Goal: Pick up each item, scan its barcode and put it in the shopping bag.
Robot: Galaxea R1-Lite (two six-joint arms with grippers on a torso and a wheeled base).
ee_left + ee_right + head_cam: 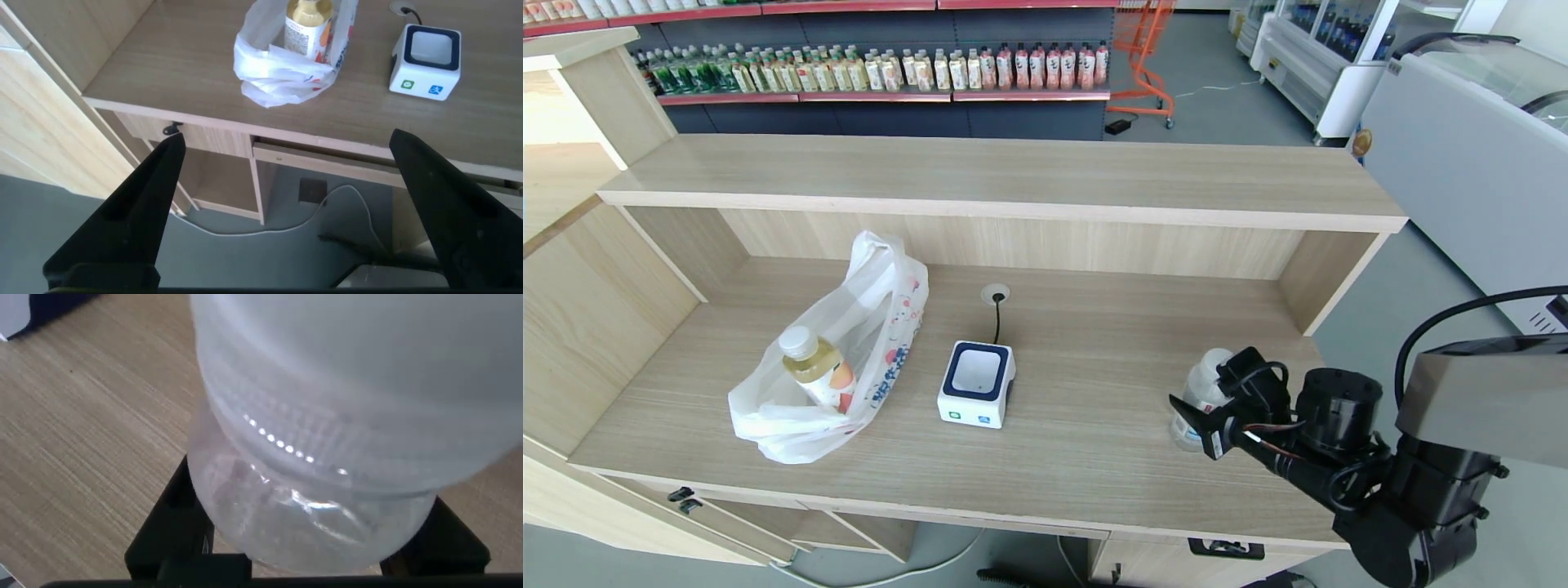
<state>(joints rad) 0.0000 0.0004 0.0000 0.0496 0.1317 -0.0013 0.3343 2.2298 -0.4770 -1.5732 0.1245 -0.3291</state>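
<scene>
Landmark: I place everything by the scanner [976, 385], a white box with a dark-framed window facing up, standing mid-way along the counter [1094, 441].
Counter: pale wood grain with a raised ledge behind the scanner; its drawer fronts show below the front edge in the left wrist view.
Cable: a black cable [996, 320] runs from the back of the scanner to a round port in the counter top.
Shopping bag: a thin white shopping bag [882, 327] with coloured print lies slumped on the counter to the robot's left of the scanner, close to it but apart, with its handles toward the ledge.
Tea bottle: a tea bottle [815, 369] with a white cap and amber contents sits inside the shopping bag, leaning, cap toward the ledge.
Clear bottle: a clear bottle [1191, 420] with a white cap stands on the counter well to the robot's right of the scanner, its base on the wood.
Right gripper: I see the right gripper [1202, 396] at the clear bottle; its jaws stand one on each side, and in the right wrist view both dark fingers [167, 527] lie against the bottle's wall, pinching it.
Left gripper: the left gripper [288, 143] hangs above and in front of the counter edge, on the bag's side of the scanner; its jaws are spread wide with nothing between them.
Background: shelves of bottled drinks [882, 69] stand beyond the ledge, far behind the scanner.
</scene>
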